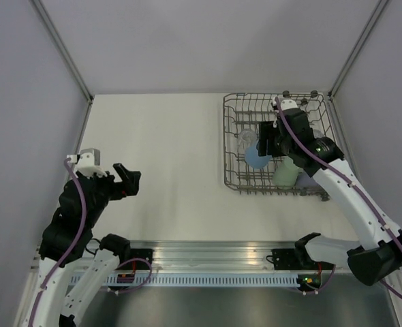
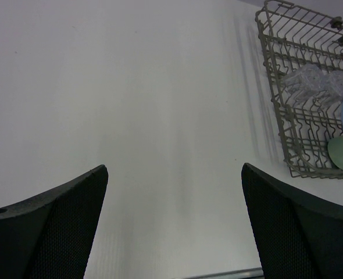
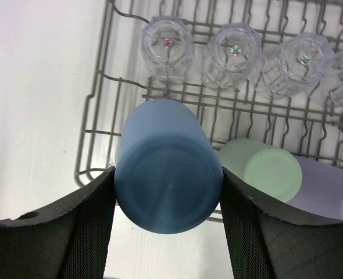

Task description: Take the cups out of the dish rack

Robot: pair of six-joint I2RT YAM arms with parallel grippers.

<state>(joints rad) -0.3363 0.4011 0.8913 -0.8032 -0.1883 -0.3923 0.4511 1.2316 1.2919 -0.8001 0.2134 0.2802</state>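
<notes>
There is one dish rack [image 1: 229, 139], and there are seven cups in all, six in the rack and the blue one lifted in the right gripper. Three of them are opaque tumblers: one blue tumbler [image 3: 163, 139], one pale green tumbler [image 3: 264, 170] at its 3 o'clock, and one lilac tumbler [image 3: 328, 189] further toward 3 o'clock. The other four are clear glasses [image 3: 167, 45], set in a single row at 12 o'clock of the tumblers in the right wrist view; the fourth is cut off by the frame edge. There are two arms, each with one gripper, the left gripper [image 2: 174, 168] and the right gripper [image 3: 168, 173], with two fingers apiece.

Overhead plus two wrist views — all share dish rack [image 1: 236, 167].
</notes>
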